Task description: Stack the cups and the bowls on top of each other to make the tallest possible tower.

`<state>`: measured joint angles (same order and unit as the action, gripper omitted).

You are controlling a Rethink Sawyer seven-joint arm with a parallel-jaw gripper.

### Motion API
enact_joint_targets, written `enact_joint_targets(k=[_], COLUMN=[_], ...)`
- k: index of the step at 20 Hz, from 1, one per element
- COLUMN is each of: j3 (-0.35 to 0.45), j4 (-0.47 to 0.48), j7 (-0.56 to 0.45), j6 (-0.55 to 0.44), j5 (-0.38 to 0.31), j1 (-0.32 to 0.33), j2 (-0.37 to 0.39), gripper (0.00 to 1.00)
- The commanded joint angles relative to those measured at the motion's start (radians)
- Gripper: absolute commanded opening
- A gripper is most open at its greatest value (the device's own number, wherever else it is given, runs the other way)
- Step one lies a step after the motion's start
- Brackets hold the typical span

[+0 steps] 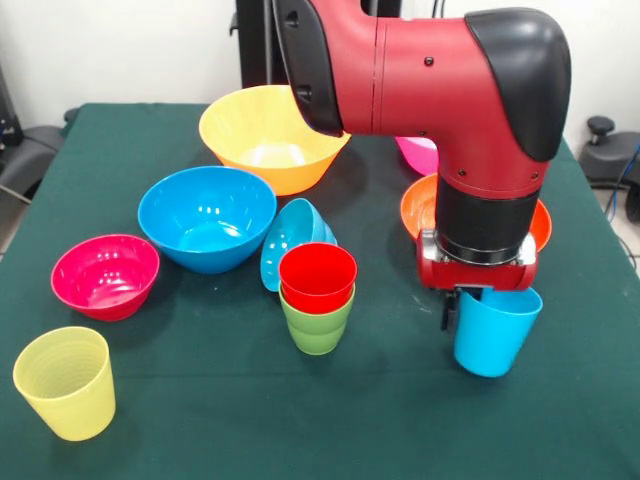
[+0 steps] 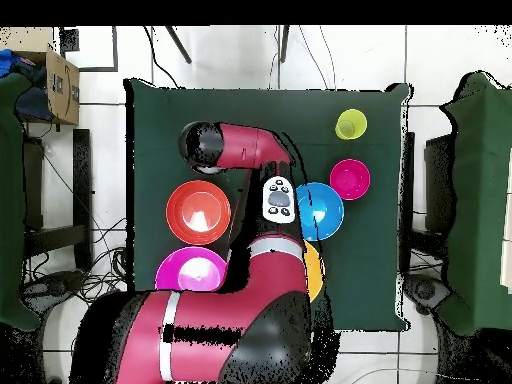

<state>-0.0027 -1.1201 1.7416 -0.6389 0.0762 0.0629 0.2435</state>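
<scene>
Robotics laboratory or test cell, not a home. Evidence: red and black industrial robot arm (image 1: 440, 90) mounted at the far side of a worktop draped in dark green cloth (image 1: 200, 420); loose black cables (image 2: 60, 190) trailing across a pale tiled floor (image 2: 440, 60); brown cardboard box (image 2: 62, 85) set at one corner; plain white wall (image 1: 120, 50) behind. Brightly coloured plastic bowls and cups laid out as test pieces, among them a large yellow-orange plastic bowl (image 1: 270, 135).

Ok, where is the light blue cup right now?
Front view: the light blue cup hangs in the gripper at right, just in front of the red-orange bowl, right of the red-on-green cup stack.
</scene>
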Motion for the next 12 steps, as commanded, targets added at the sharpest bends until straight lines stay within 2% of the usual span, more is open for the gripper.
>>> enact_joint_targets(k=[1, 5, 9, 12], j3=[0.123, 0.102, 0.074, 0.068], j4=[-0.058, -0.015, 0.087, 0.123], j7=[0.044, 0.057, 0.066, 0.065], j6=[0.012, -0.028, -0.206, -0.282], j5=[-0.006, -0.004, 0.010, 0.012], j1=[0.015, 0.004, -0.007, -0.004], j2=[-0.051, -0.048, -0.028, -0.008], gripper=[0.00, 0.00, 0.00, 0.00])
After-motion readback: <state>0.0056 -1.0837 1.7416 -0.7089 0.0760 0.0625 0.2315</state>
